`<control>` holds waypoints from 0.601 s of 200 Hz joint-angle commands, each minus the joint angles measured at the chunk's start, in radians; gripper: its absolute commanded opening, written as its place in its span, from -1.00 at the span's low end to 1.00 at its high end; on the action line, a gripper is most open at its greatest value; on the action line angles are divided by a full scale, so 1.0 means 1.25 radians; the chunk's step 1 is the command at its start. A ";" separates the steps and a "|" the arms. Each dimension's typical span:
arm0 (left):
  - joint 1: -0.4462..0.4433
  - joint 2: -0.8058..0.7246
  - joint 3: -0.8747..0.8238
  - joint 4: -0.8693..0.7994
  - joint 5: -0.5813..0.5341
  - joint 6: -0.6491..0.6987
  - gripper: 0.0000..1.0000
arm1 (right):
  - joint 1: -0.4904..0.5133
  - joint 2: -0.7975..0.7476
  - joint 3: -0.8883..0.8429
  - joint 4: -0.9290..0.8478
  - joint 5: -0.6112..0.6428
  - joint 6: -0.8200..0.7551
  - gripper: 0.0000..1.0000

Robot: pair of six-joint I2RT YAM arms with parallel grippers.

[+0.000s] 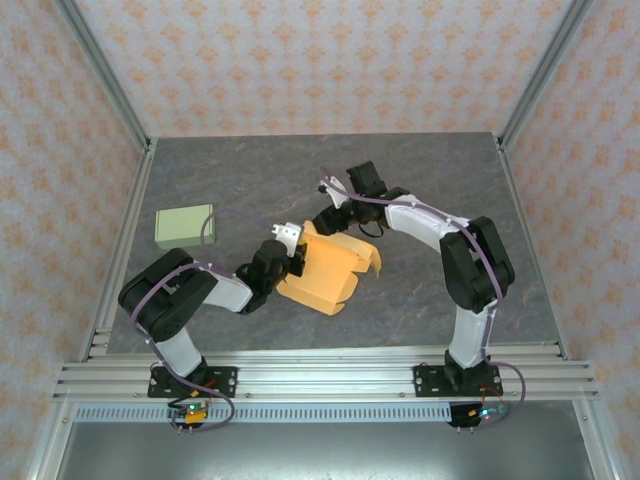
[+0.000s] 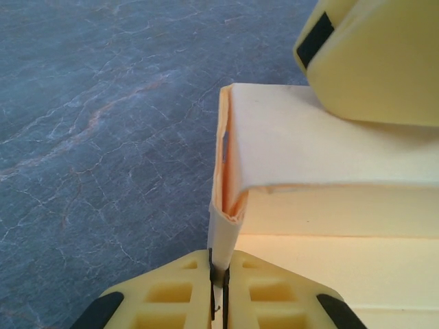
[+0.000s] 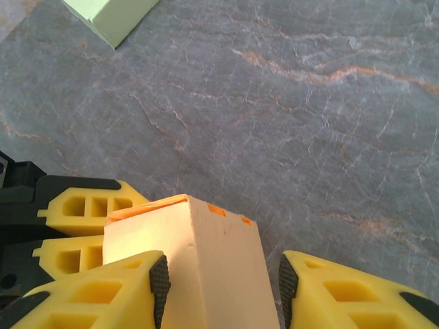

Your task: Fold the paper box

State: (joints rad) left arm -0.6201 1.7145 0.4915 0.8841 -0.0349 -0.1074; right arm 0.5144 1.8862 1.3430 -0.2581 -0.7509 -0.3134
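Paper box (image 1: 325, 270), orange, partly folded, lying near the centre of the table (image 1: 450, 170). Left gripper (image 2: 218, 274): jaws together, clamped on a thin flap at the box's left side. Right gripper (image 3: 223, 281): jaws apart, astride an upright panel at the box's far edge

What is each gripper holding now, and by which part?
Left gripper: the paper box, pinched by a thin edge flap. Right gripper: jaws straddle a folded wall; grip cannot be told.

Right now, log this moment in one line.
left gripper: shut on paper box flap | right gripper: straddling box wall, grip unclear | fold: unfinished
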 commanded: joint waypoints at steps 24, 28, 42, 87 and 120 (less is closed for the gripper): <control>-0.005 0.037 0.028 0.041 -0.031 -0.013 -0.76 | 0.016 0.004 -0.024 -0.046 0.111 0.005 -0.11; -0.005 0.041 0.029 0.045 -0.034 -0.013 -0.75 | 0.018 0.004 -0.027 -0.046 0.119 0.004 -0.12; -0.006 0.056 0.040 0.049 -0.038 -0.013 -0.69 | 0.024 0.000 -0.034 -0.049 0.130 0.003 -0.15; -0.006 0.139 0.074 0.141 -0.025 -0.014 -0.59 | 0.039 0.002 -0.045 -0.056 0.135 0.005 -0.27; -0.006 0.188 0.103 0.176 -0.007 -0.011 -0.54 | 0.038 0.005 -0.053 -0.062 0.136 0.002 -0.34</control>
State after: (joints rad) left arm -0.6201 1.9129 0.5819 1.0107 -0.0586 -0.1143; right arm 0.5514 1.8648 1.3224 -0.2451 -0.6498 -0.3061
